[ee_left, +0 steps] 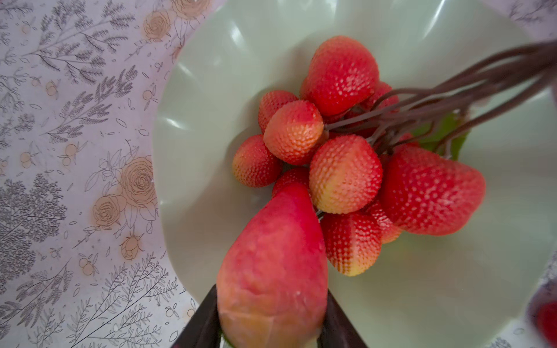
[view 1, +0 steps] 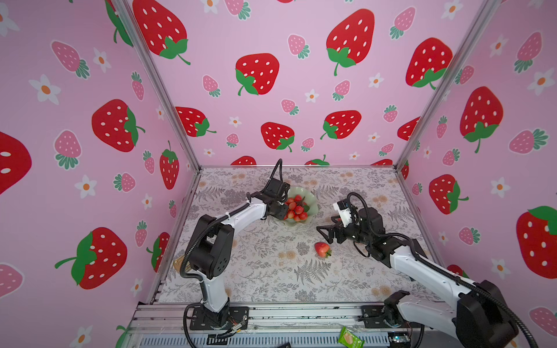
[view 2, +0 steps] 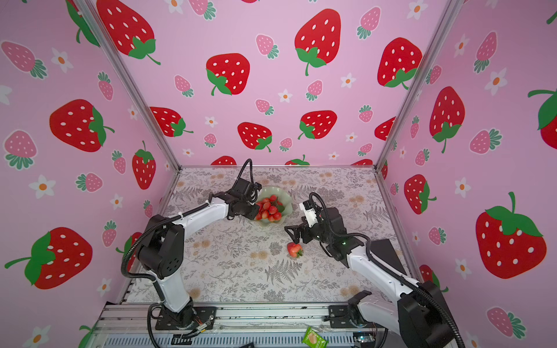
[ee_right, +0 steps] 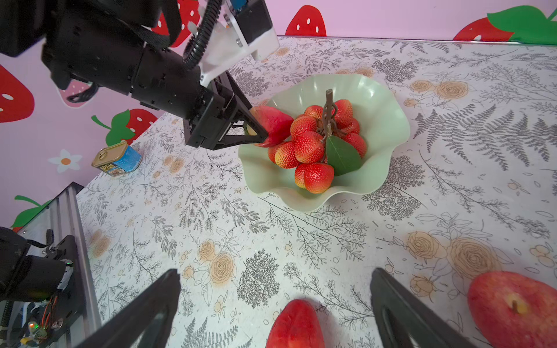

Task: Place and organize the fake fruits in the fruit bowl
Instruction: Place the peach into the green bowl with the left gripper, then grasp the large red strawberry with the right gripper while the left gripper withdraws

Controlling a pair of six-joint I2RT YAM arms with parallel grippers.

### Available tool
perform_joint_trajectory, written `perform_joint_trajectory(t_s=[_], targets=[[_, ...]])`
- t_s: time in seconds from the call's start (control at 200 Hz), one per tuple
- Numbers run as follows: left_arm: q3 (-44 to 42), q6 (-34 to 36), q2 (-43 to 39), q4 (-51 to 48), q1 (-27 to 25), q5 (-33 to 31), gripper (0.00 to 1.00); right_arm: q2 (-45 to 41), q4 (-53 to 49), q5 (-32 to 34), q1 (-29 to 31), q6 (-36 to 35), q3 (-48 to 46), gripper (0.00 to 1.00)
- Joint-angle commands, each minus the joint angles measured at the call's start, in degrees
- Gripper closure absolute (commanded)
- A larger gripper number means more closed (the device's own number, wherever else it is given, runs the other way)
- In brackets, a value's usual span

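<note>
In both top views the left gripper (view 1: 281, 211) is at the left edge of the green bowl (view 1: 313, 208), and a bunch of red balls (view 1: 297, 208) lies in the bowl. The right gripper (view 1: 324, 234) hovers near a strawberry (view 1: 322, 249) on the table (view 1: 256, 271). In the left wrist view the jaws are partly closed on a pointed red fruit (ee_left: 271, 256), with its tip beside the bunch. In the right wrist view the right jaws stand wide apart and empty above the strawberry, and an apple (ee_right: 512, 307) lies near.

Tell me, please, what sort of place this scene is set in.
Probably a staged robot-testing booth, not a home: pink strawberry-print wall panels on aluminium posts, a floral-print table, and two robot arms bolted to a metal rail at its front edge.
</note>
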Motion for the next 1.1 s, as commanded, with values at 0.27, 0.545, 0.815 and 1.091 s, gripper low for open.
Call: perform_joint_trajectory(t_s=[0.27,0.545,0.815,1.091], targets=[[-1.98,0.78,-7.44,2.79,0.05,0.50,0.33,5.21,-14.48,8.08,0.01,-1.72,1.97,0.01],[-11.56,-2.10,-21.67,2.03,-3.92,5.16,0.30,7.28,-16.21,5.95,1.27,-1.52,0.56,0.01],[-23.76,-8.82,-39.25,-3.19,-14.14,9.84,0.27,12.83,-17.93,9.11,6.25,-0.67,3.27,0.04],[-31.59,-13.70,-51.99,-5.24,-18.02,6.75,0.01,15.13,-19.87,15.79,7.79,1.21,3.07,0.11]])
